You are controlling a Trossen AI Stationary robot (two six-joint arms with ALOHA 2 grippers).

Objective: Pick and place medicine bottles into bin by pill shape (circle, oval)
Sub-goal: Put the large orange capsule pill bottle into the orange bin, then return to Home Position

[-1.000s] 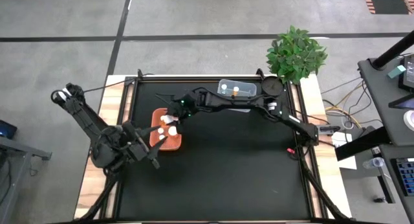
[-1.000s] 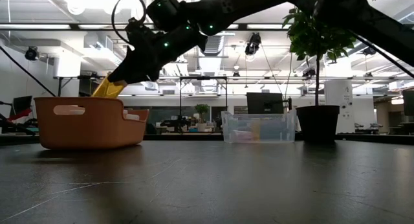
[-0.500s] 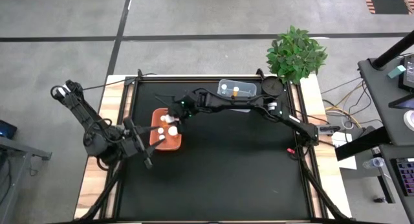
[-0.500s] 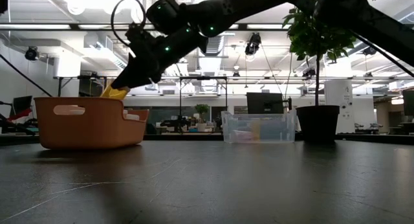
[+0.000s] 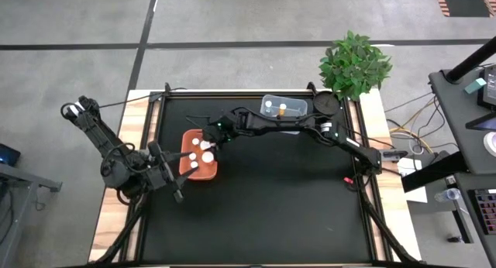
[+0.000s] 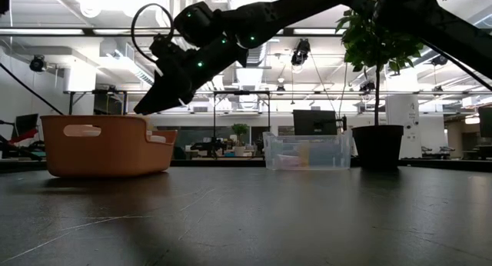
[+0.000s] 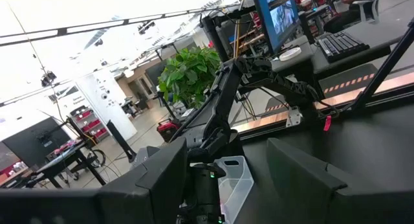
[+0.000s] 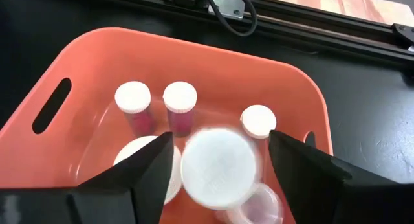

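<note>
The right gripper (image 8: 217, 160), over the orange bin (image 5: 188, 166) at nine o'clock on the table, now stands spread and has just dropped its white-capped bottle (image 8: 218, 166) inside. One more sorted. Left gripper (image 7: 226, 179), also spread, has retreated to the table's left edge.

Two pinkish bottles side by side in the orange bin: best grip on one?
Probably the white cap, from straight above: each pinkish bottle stands upright and the orange bin has walls blocking side approaches. Close across the pair's line; the neighbour crowds the other way.
</note>
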